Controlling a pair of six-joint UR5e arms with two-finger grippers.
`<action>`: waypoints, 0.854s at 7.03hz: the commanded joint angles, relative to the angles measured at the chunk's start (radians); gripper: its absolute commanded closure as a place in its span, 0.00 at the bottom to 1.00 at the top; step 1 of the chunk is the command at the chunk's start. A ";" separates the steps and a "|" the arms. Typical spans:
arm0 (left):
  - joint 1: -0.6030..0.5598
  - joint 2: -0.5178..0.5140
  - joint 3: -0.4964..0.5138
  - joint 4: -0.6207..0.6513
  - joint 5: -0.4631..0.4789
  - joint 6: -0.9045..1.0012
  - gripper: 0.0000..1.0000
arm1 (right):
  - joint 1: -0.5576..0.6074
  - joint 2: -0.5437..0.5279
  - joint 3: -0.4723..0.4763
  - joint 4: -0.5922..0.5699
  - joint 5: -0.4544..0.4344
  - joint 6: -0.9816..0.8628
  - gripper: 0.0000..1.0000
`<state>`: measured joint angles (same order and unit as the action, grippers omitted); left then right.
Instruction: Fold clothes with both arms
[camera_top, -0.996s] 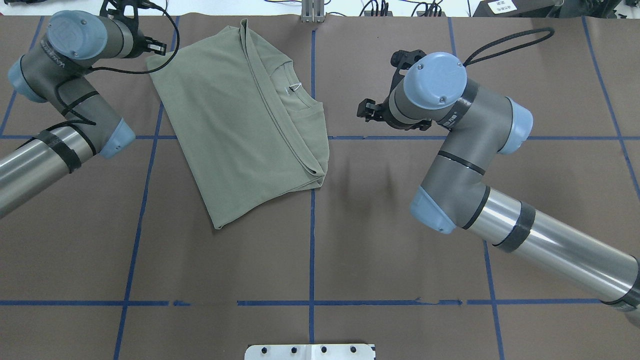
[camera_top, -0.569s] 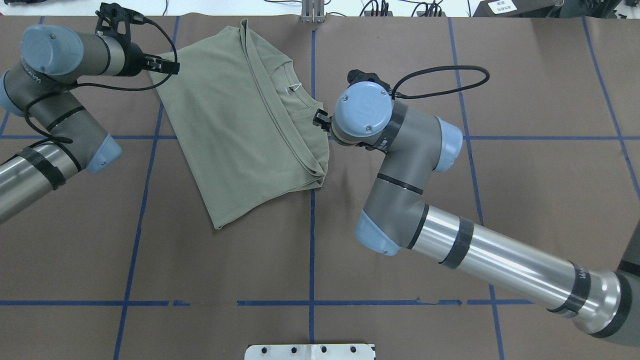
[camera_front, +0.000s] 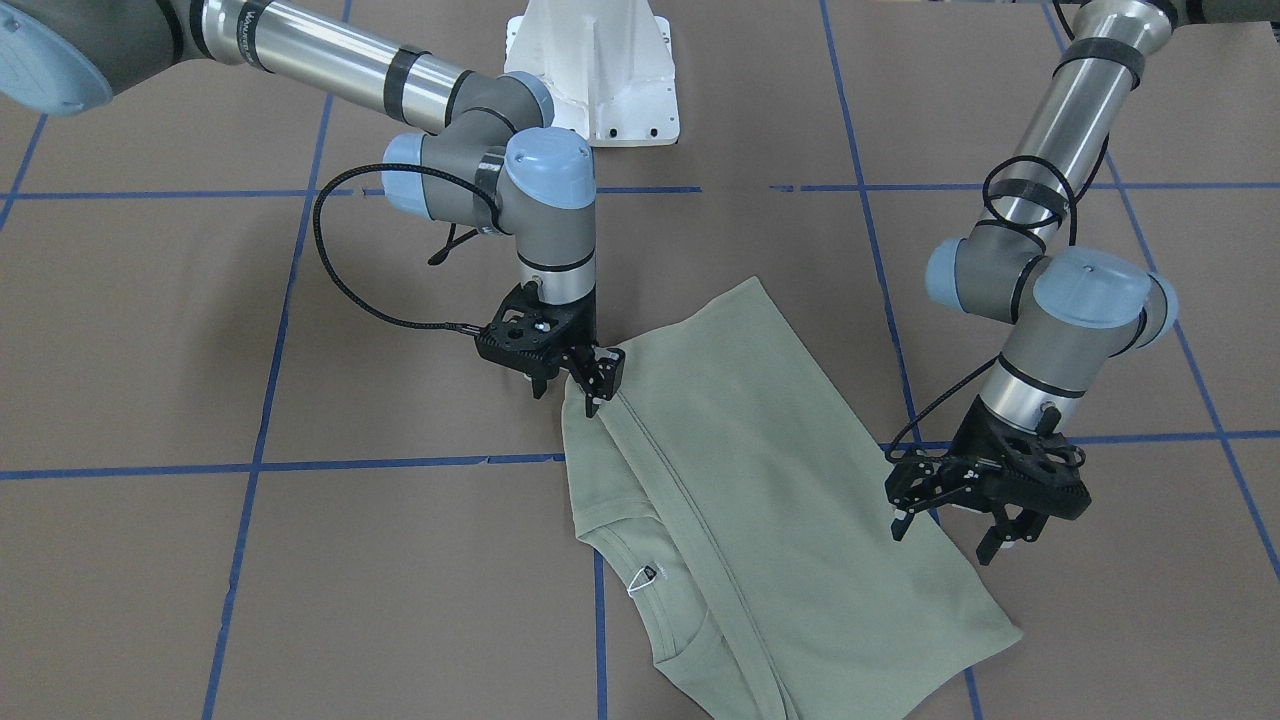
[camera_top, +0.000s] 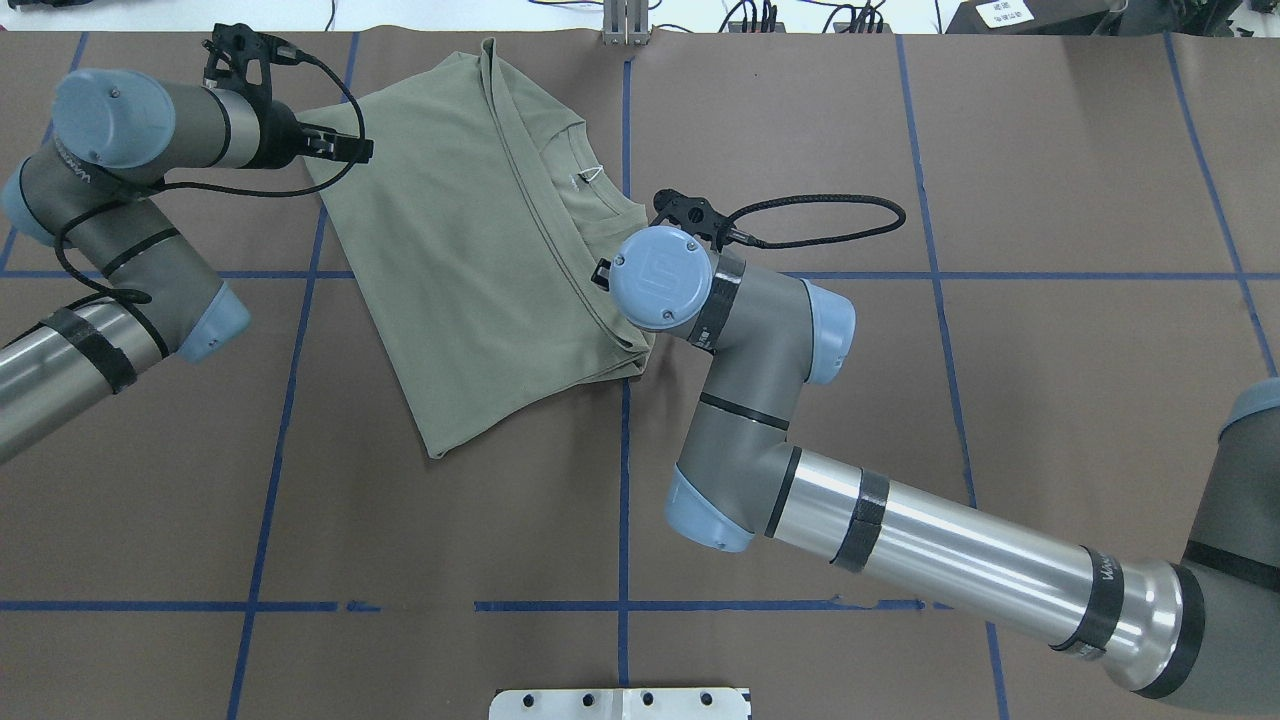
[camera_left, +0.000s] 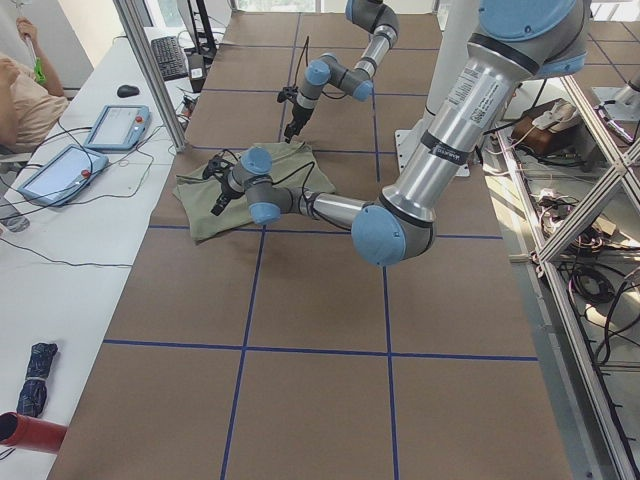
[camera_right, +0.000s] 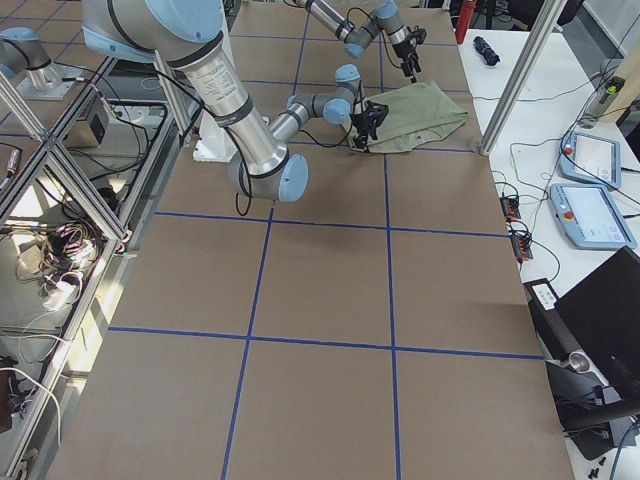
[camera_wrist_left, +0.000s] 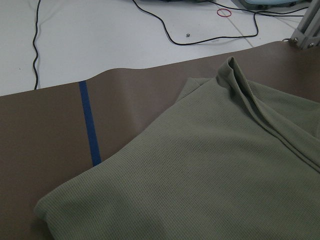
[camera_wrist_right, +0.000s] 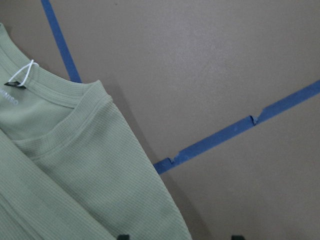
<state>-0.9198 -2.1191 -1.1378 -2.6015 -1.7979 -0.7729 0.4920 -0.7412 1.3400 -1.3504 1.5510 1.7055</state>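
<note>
Sage-green knit shirt (camera_top: 470, 250), already folded over on itself, is pictured lying flat near the far edge of the bench (camera_top: 900, 450), toward the robot's left. Left claw (camera_front: 955, 525) is held wide open above the edge farthest from the collar, gripping nothing; right claw (camera_front: 570, 395) is likewise open and empty at the collar-side edge. Soft, light and limp, the cloth is judged best pinched at its corners, all layers together, lest one slip

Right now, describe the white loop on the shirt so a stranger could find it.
On the brown table lies a folded green shirt. Just inside its ribbed collar sits a thin white string loop tied to a small dark tag, the only string on the cloth.
</note>
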 joint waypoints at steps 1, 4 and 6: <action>0.001 0.001 0.000 0.000 0.000 0.000 0.00 | -0.010 0.000 -0.022 0.004 -0.031 -0.003 0.35; 0.001 0.008 -0.002 -0.002 0.000 -0.006 0.00 | -0.015 0.003 -0.022 0.019 -0.032 -0.001 0.58; 0.001 0.008 -0.002 -0.002 0.000 -0.006 0.00 | -0.023 0.006 -0.024 0.017 -0.035 -0.001 0.58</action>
<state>-0.9189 -2.1112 -1.1397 -2.6031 -1.7978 -0.7789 0.4742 -0.7351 1.3167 -1.3335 1.5173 1.7041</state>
